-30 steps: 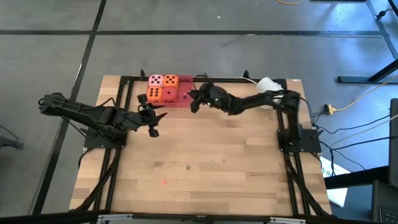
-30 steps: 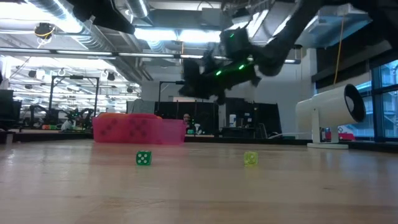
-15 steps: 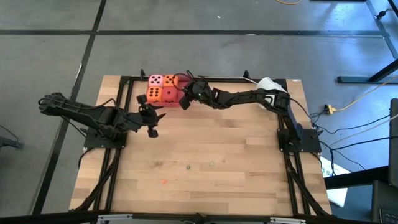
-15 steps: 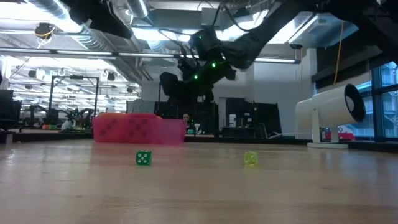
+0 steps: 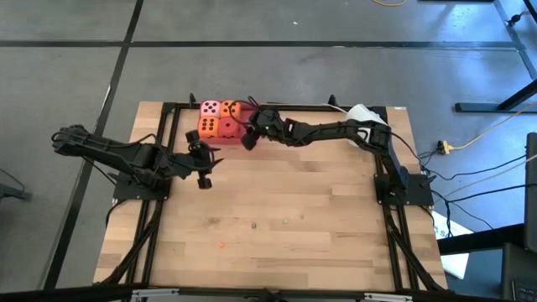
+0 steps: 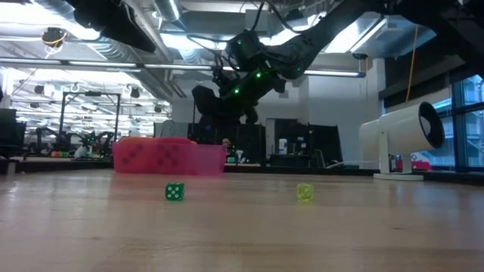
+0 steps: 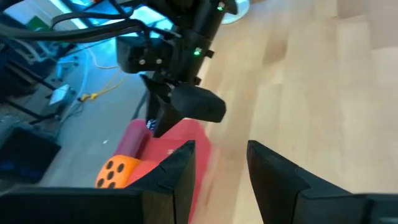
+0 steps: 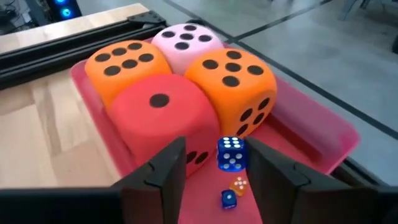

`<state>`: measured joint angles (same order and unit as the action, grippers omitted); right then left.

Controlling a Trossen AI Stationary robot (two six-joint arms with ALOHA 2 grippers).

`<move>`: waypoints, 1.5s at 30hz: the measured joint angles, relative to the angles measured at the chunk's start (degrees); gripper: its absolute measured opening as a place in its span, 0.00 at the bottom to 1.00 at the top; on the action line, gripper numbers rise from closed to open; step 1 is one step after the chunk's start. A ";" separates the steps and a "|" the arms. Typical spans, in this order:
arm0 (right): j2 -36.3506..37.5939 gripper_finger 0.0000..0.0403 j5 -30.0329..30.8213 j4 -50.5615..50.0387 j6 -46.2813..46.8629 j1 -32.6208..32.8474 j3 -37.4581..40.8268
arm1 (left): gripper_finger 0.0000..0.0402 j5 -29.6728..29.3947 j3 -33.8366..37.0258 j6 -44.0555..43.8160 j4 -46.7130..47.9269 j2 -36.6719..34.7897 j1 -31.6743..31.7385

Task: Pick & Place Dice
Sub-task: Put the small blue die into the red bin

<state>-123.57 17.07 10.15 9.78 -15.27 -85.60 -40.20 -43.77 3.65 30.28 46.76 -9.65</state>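
Observation:
Four big soft dice sit packed together at the left end of the flat red tray (image 8: pixel 311 134) at the table's far edge: pink (image 8: pixel 186 40), two orange (image 8: pixel 127 62) (image 8: pixel 233 78) and red (image 8: pixel 165 112). My right gripper (image 8: pixel 217 165) (image 5: pixel 248 134) hangs open just above the tray beside the red die. A tiny blue die (image 8: pixel 232 154) shows in the gap between its fingers. Two more tiny dice, orange (image 8: pixel 239 185) and blue (image 8: pixel 229 199), lie on the tray below. My left gripper (image 7: pixel 221 165) (image 5: pixel 207 166) waits open near the tray, over the table's left part. My right gripper has the tiny blue die (image 8: pixel 232 154) in its open gap, close beside one finger (image 8: pixel 267 171) and apart from the other. I cannot tell whether that finger touches it. The fingers slant down over the tray from the table's right.
Tiny dice lie loose on the wood toward the near side: green (image 6: pixel 175 192) (image 5: pixel 252 224), yellow (image 6: pixel 305 193) (image 5: pixel 285 221), and a reddish one (image 5: pixel 221 246). A white device (image 6: pixel 404 140) stands at the far right corner. A black frame rims the table.
My right gripper has swung toward the table's left, from beside the tray's right end to over the tray next to the red die, and has then held there. The left arm has dipped slightly.

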 joint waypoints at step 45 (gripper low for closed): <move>0.00 0.55 -4.63 -22.90 -11.80 0.22 -10.45 | 0.34 -0.61 3.00 0.34 -0.10 0.00 4.36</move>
<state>-123.57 12.43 -12.75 -2.02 -15.05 -96.05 -40.81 -40.77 3.99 30.18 46.76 -5.29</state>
